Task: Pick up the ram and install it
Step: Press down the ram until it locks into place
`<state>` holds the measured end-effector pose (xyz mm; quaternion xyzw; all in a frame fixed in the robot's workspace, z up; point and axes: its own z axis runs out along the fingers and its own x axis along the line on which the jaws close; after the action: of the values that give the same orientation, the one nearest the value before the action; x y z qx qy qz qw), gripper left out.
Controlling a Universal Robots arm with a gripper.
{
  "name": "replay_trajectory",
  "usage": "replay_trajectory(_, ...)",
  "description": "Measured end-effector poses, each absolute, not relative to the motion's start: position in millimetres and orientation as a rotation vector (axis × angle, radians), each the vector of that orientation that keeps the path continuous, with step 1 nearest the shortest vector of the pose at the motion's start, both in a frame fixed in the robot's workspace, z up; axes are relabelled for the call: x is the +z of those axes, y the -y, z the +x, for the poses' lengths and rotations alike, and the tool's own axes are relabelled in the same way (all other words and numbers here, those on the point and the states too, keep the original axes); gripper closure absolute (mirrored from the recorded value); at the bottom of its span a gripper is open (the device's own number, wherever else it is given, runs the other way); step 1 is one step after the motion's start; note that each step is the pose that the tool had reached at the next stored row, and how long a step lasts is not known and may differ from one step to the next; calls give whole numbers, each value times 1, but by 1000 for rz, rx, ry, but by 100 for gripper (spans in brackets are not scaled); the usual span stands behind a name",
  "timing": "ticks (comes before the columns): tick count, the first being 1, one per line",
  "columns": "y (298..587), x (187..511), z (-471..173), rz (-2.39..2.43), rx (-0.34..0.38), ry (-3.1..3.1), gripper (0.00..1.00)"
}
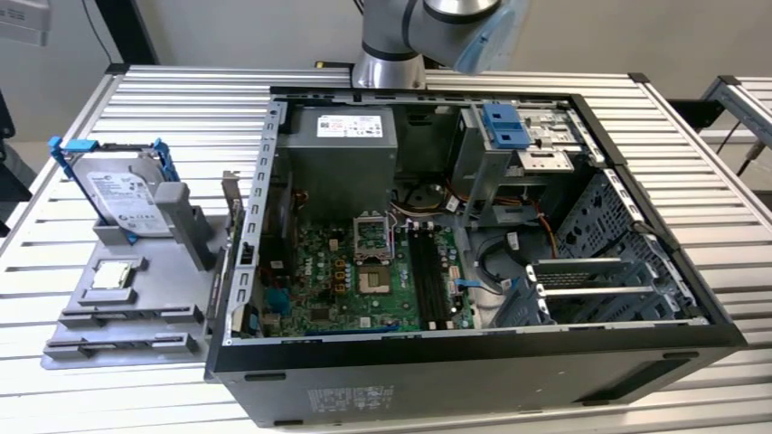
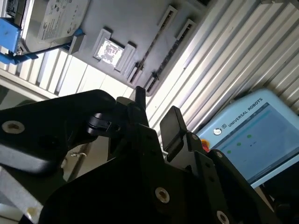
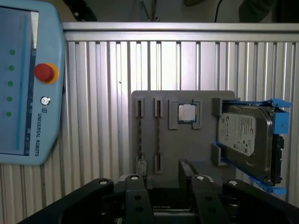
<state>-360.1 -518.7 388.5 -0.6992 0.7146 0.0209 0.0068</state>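
Note:
The ram (image 3: pixel 158 135) is a thin dark stick standing on edge in a narrow slot of the grey holder tray (image 3: pixel 196 158); in the second wrist view the ram (image 2: pixel 170 53) runs along the same tray. A second slot (image 3: pixel 139 135) lies beside it, and it holds another ram stick. My gripper (image 3: pixel 162 170) is open, its two black fingers apart with nothing between them, and it hangs above the tray's near edge. In the second wrist view the gripper (image 2: pixel 156 114) stands clear of the tray. The open computer case (image 1: pixel 483 362) shows the motherboard's dark ram slots (image 1: pixel 425 276).
On the tray (image 1: pixel 181 289) sit a hard drive in a blue frame (image 3: pixel 245 135) and a processor chip (image 3: pixel 187 112). A teach pendant (image 3: pixel 28 84) lies on the slatted table (image 1: pixel 72 398) beside the tray. The arm (image 1: pixel 399 36) rises behind the case.

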Motion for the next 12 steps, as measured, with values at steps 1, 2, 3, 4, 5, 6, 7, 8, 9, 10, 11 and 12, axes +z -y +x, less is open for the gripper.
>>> replay_trajectory(1, 519, 388, -360, -2188, 65, -2235, 0)
replay_trajectory(2, 519, 388, -360, -2189, 65, -2234, 0)
replay_trajectory(3, 519, 388, -360, -2189, 65, -2233, 0)
replay_trajectory(4, 519, 388, -360, -2190, 65, -2233, 0)
replay_trajectory(5, 519, 389, -360, -2191, 65, -2232, 0)
replay_trajectory(6, 519, 388, -360, -2192, 65, -2231, 0)
replay_trajectory(7, 519, 388, -360, -2192, 65, -2231, 0)
replay_trajectory(8, 519, 389, -359, -2192, 66, -2231, 0)
replay_trajectory(9, 519, 388, -358, -2192, 66, -2231, 0)
replay_trajectory(10, 519, 386, -358, -2192, 65, -2231, 0)
replay_trajectory(11, 519, 384, -358, -2192, 65, -2231, 0)
replay_trajectory(12, 519, 383, -358, -2193, 64, -2231, 0)
